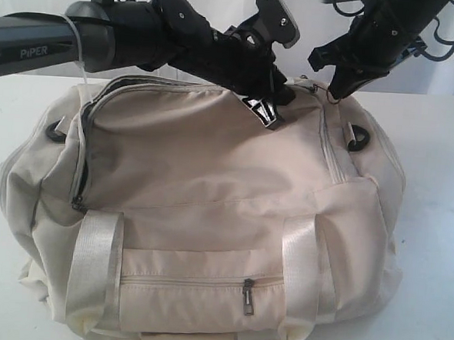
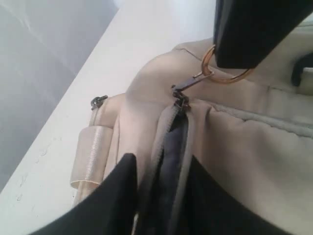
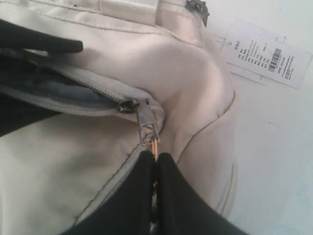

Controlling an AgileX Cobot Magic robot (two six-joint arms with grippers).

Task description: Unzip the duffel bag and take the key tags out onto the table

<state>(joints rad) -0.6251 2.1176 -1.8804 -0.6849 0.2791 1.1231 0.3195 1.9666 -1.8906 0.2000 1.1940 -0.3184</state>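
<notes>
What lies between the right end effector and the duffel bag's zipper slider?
The metal pull tab off the slider and a gold ring that the right end effector pinches; clearest in the right wrist view.

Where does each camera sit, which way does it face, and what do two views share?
Exterior: off the arms, facing the front-pocket side of the duffel bag from slightly above; both arms show, left gripper and right gripper at the zip.
Left wrist: on the left arm, looking along its fingers into the opened zip's dark lining.
Right wrist: on the right arm, looking past its shut fingers at the zipper pull and a paper label on the table.
Shared: both wrist views show the gold pull ring.
</notes>
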